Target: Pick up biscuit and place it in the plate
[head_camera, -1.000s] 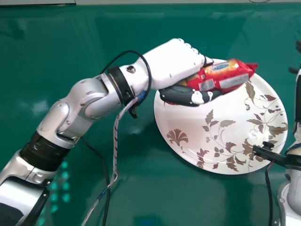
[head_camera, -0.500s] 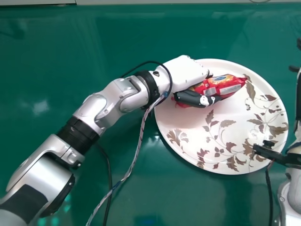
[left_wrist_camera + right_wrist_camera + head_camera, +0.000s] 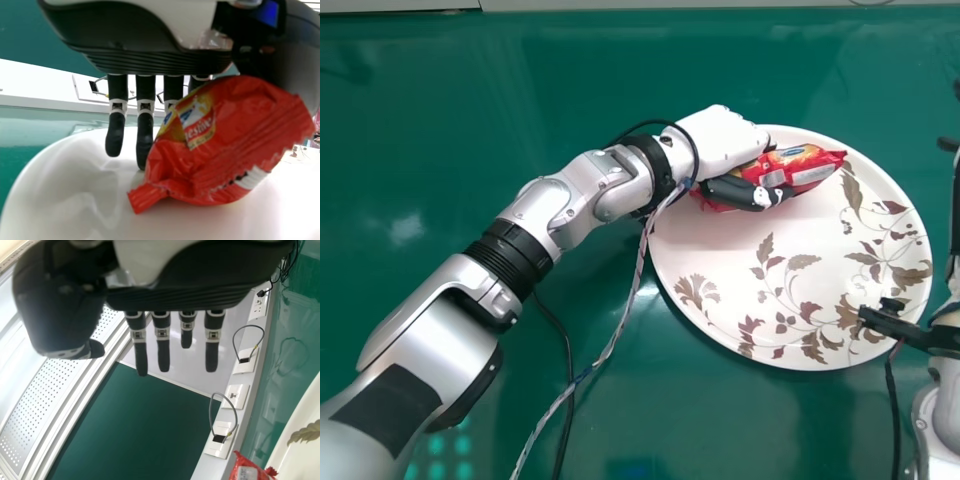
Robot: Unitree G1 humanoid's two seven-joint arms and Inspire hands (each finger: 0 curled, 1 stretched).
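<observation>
Over the upper left part of the white plate (image 3: 760,300), my left hand (image 3: 720,140) is shut on the red biscuit packet (image 3: 805,166), holding it between thumb and fingers. In the left wrist view, the biscuit packet (image 3: 215,145) covers part of my left hand (image 3: 145,115), and its crimped end hangs low over the plate (image 3: 60,190). Whether it touches the plate I cannot tell. At the right edge of the head view is my right hand (image 3: 948,146); in the right wrist view, my right hand (image 3: 162,347) is open, its fingers straight and holding nothing.
The plate, with brown leaf patterns, lies on a glossy green table (image 3: 440,180). A black bracket (image 3: 895,327) on the right arm reaches over the plate's lower right rim. A braided cable (image 3: 620,335) hangs from the left wrist. Sockets (image 3: 236,396) line a white strip.
Compared with one second ago, my left hand and the packet are lower and nearer the plate. Since the half-second frame, both have shifted slightly up and right in the head view. The right arm stays still.
</observation>
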